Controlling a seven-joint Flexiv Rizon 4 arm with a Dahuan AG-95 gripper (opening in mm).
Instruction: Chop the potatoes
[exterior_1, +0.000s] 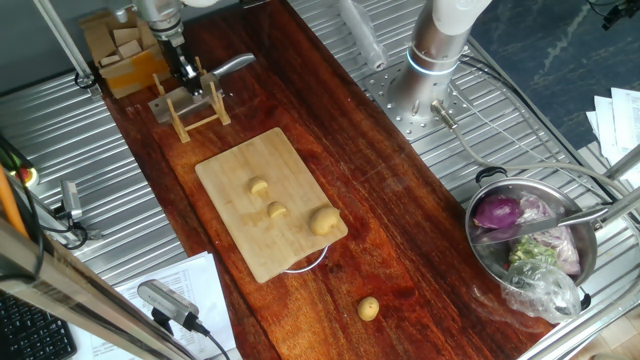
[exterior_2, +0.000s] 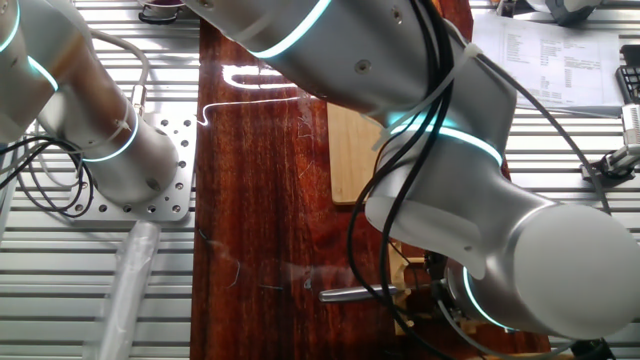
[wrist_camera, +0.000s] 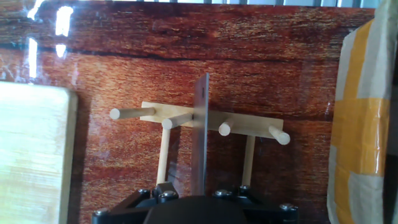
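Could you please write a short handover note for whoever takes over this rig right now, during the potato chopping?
Gripper: at the wooden rack at the far end of the table, open around the knife, whose blade stands edge-up between the rack's pegs in the hand view.
Potatoes: on the cutting board lie two cut pieces and a larger potato near the board's edge. Another lies off the board on the wooden table.
Done: one potato cut.
Left: carry the knife to the board and chop the potatoes; the stray one probably needs moving first.

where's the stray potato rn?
One fixed view: the stray potato lies on the dark wood table, off the cutting board, toward the metal pot.
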